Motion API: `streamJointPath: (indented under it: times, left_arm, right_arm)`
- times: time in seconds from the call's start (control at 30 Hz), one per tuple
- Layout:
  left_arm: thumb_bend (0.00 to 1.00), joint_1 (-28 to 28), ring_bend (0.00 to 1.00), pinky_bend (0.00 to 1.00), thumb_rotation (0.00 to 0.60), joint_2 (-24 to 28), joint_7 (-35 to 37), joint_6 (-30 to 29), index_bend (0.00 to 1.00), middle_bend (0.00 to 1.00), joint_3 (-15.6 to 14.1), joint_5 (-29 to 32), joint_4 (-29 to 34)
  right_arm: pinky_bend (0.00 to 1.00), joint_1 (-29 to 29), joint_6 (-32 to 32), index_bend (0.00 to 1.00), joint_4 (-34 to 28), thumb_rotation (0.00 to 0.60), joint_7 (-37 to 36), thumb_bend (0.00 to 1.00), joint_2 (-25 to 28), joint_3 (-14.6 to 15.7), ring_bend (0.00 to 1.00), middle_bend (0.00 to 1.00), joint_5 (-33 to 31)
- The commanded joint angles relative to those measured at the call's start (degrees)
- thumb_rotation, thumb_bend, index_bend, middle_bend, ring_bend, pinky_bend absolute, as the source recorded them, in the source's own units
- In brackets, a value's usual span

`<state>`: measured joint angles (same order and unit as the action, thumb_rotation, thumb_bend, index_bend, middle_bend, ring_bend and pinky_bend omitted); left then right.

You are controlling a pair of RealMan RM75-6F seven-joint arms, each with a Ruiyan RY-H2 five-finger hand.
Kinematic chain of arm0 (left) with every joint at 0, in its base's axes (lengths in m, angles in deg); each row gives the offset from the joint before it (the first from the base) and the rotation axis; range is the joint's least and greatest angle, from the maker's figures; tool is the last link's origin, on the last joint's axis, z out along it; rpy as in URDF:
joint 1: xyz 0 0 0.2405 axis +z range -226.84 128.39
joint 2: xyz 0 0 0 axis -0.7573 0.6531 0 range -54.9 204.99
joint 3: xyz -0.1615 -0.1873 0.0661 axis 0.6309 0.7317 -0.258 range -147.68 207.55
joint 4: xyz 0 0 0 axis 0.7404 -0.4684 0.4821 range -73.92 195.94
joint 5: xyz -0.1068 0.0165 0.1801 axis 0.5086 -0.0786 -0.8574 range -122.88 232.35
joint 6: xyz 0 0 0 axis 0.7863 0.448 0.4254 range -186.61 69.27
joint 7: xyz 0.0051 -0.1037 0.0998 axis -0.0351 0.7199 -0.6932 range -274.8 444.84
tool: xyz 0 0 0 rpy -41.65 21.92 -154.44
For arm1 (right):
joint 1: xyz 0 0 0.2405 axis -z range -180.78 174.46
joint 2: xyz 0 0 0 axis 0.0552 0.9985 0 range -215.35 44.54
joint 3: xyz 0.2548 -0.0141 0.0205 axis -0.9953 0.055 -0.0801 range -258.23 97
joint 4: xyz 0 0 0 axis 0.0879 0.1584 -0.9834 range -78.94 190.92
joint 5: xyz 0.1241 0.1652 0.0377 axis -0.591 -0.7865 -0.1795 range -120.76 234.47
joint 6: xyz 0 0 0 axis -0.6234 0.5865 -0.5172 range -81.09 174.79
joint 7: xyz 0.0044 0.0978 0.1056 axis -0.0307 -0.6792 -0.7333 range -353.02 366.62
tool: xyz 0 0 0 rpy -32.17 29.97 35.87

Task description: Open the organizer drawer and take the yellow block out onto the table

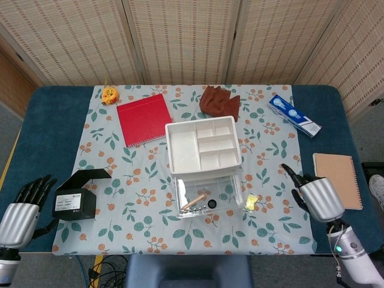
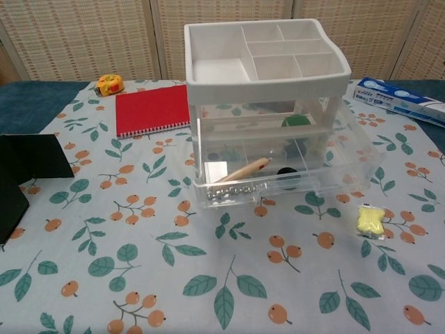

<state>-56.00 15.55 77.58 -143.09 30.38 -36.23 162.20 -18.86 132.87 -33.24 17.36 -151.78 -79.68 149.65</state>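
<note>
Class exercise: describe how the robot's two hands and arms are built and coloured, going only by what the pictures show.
Both the left hand and the right hand have a smooth silver-grey metallic back shell and black jointed fingers. The right forearm is pale grey with a small green light near the wrist. A thin cable runs along it. No markings are legible.

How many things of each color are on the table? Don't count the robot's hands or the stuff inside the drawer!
Yellow: 2, the block and the toy
Red: 1, the notebook
Brown: 2, the cloth and the tan notebook
Blue: 1, the box
Black: 1, the case
White: 1, the organizer
Total: 8
</note>
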Motion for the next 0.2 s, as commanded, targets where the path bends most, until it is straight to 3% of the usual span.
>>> streamJointPath:
  times: [0.03,0.2]
  left_arm:
    - [0.20,-0.1,0.07,0.11,0.600,-0.1,0.1,0.1,0.07,0.06,0.0,0.0,-0.1]
    - [0.20,-0.3,0.07,0.11,0.600,-0.6,0.1,0.2,0.07,0.06,0.1,-0.1,-0.2]
  right_arm:
    - [0.45,4.1,3.2,0.07,-2.5,0.600,-1.1,0.51,3.3,0.1,0.28,0.32,-3.1]
    - [0.40,9.1,6.7,0.07,-3.6,0.600,-3.5,0.51,5.5,0.6,0.23,0.28,-5.9]
